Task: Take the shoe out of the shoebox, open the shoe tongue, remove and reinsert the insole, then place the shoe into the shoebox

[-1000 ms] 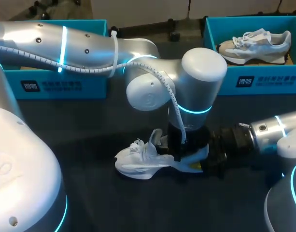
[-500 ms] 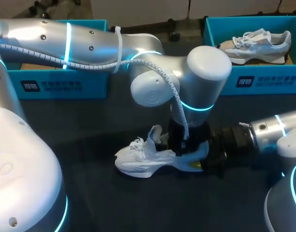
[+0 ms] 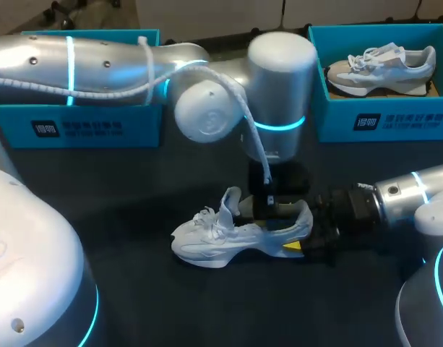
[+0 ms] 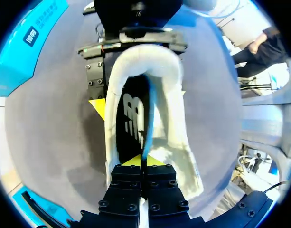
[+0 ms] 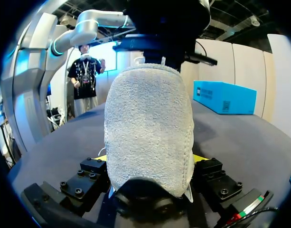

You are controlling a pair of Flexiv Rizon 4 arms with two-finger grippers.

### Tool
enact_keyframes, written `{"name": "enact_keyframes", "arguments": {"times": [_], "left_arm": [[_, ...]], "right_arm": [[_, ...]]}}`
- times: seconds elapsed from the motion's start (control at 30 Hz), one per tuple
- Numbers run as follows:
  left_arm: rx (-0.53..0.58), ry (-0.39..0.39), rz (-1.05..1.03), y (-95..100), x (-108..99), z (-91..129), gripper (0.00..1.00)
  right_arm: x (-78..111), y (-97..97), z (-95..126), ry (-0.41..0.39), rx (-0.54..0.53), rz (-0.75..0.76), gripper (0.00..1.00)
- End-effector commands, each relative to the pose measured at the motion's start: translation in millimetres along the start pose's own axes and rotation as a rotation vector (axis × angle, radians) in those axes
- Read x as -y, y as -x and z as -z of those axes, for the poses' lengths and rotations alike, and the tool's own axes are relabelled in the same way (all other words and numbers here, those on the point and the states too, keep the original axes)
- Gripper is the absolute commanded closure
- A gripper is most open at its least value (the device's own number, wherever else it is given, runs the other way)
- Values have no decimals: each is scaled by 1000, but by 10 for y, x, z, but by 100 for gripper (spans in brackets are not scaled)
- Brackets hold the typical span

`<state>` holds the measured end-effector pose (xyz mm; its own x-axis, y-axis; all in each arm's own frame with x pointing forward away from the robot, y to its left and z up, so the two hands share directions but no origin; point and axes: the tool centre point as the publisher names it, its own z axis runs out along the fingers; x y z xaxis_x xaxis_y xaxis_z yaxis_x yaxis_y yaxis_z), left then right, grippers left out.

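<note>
A white shoe (image 3: 214, 238) lies on its sole in the middle of the dark table, toe to the left. My left gripper (image 3: 268, 206) hangs straight down into the shoe's mouth. In the left wrist view, my left gripper (image 4: 143, 160) is shut on the edge of the black insole (image 4: 131, 118), which stands tilted inside the white collar (image 4: 145, 66). My right gripper (image 3: 302, 233) comes in low from the right. In the right wrist view, the right gripper (image 5: 150, 159) is shut on the shoe's heel (image 5: 150, 128), a yellow tip on each side.
One teal shoebox (image 3: 91, 126) stands at the back left, partly behind my left arm. A second teal shoebox (image 3: 380, 119) at the back right holds another grey and white shoe (image 3: 384, 65). Bare table lies in front of the shoe.
My left gripper has closed on the insole, and the left arm's wrist has risen and swung back. The shoe and my right arm have stayed put.
</note>
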<state>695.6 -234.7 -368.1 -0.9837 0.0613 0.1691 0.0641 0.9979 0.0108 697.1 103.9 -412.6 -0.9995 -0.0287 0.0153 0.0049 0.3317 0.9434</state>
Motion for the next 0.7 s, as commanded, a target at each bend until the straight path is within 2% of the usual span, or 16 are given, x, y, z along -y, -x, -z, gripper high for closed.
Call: {"name": "enact_keyframes", "arguments": {"times": [0.03, 0.47, 0.7], "left_arm": [[-12, -130, -17, -46, -140, 123, 100], [-30, -258, -59, -190, -156, 364, 100], [49, -286, -11, -222, -230, 465, 100]], "right_arm": [[-16, -22, -18, -4, 3, 0, 100], [-16, -22, -18, -4, 3, 0, 100], [-16, -22, -18, -4, 3, 0, 100]]}}
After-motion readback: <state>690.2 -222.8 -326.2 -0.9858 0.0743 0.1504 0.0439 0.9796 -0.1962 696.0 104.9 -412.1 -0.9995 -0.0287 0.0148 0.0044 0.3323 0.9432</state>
